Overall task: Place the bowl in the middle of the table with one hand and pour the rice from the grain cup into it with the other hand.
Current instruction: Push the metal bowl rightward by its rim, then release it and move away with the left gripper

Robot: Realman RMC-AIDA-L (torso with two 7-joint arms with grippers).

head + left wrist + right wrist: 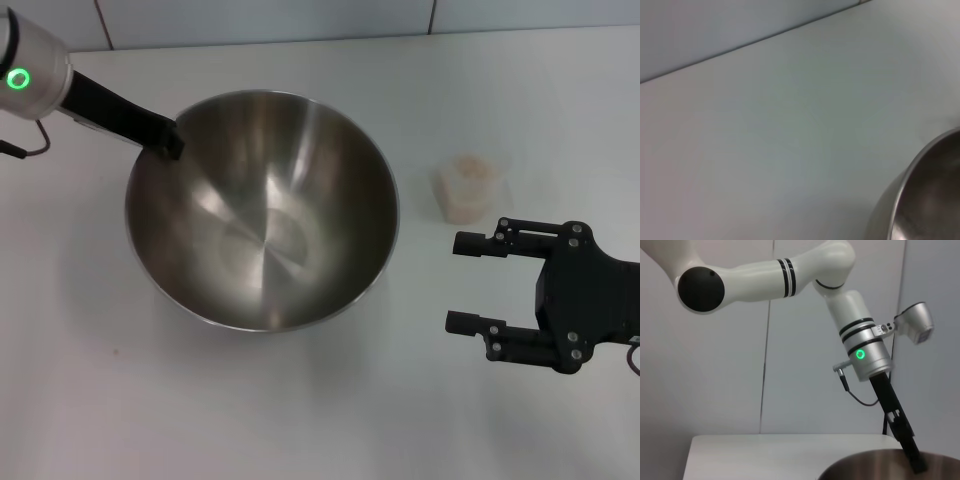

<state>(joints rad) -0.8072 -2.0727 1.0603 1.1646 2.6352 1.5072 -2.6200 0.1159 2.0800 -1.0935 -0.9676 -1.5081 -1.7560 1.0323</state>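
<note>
The bowl (262, 210) is held just above the white bench (330, 420), about mid-bench in the head view, and it looks tipped, its open face leaning toward us and to the right. Our left hand (166, 141) is clenched on its far-left rim, the dark fingers coming in at a slant from the silver wrist. Inside, we see only bare steel, no rice there.

So the placing step is close to done, we'd say, though the bowl is not released and does not yet sit on its base. The pour is all ahead of us.

The cup (465, 187) stands upright to the right of the bowl, near it but apart, with pale rice (467, 170) showing through its wall. Our right hand (468, 283) hovers nearer us than the cup, fingers spread wide, grasping nothing.

Room looks good: open bench lies between cup and bowl rim, and more in front. The bench's back edge meets the wall well beyond both. The cup is close to the bowl's right rim, so the reach wants a clean line.
</note>
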